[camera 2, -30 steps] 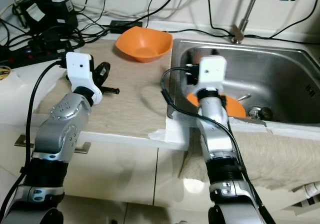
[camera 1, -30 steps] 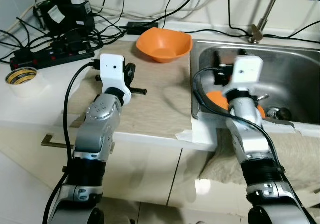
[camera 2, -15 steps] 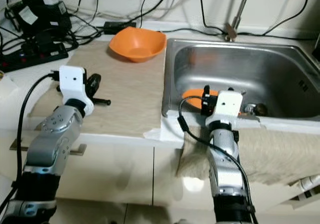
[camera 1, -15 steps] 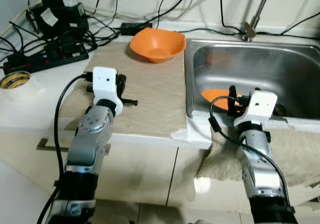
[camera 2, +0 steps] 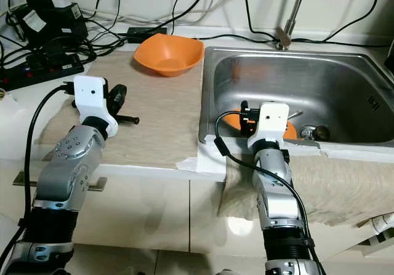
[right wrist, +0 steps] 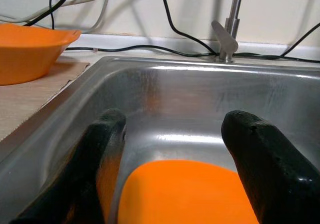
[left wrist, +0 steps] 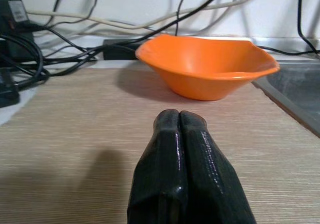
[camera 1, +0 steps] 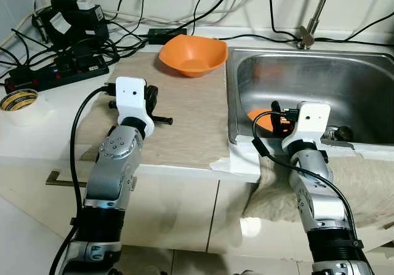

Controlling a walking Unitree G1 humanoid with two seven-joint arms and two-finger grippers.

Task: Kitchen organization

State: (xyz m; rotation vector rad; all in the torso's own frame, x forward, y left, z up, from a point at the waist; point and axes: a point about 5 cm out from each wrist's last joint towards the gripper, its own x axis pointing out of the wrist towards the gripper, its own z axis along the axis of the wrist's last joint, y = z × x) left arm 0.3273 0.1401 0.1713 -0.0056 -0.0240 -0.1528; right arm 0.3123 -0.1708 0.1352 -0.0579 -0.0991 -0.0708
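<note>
Two arms forward over counter (camera 1: 184, 112)

Bench (camera 1: 37, 141): white top with a steel sink (camera 1: 345, 87) set into it.
Beige mat (camera 1: 191, 121): lies flat on the bench, under the left hand (left wrist: 186, 149).
Orange bowl (camera 1: 193, 54): upright on the mat's far edge, ahead of the left hand.
Tape roll (camera 1: 18, 101): on the bench, out to the left hand's left.
Black power strip (camera 1: 58, 72) and tangled cables (camera 1: 123, 26): along the back, beyond the left hand.
Pale cloth (camera 2: 345, 183): hangs over the front edge below the sink, beside the right hand (right wrist: 170, 149).
</note>
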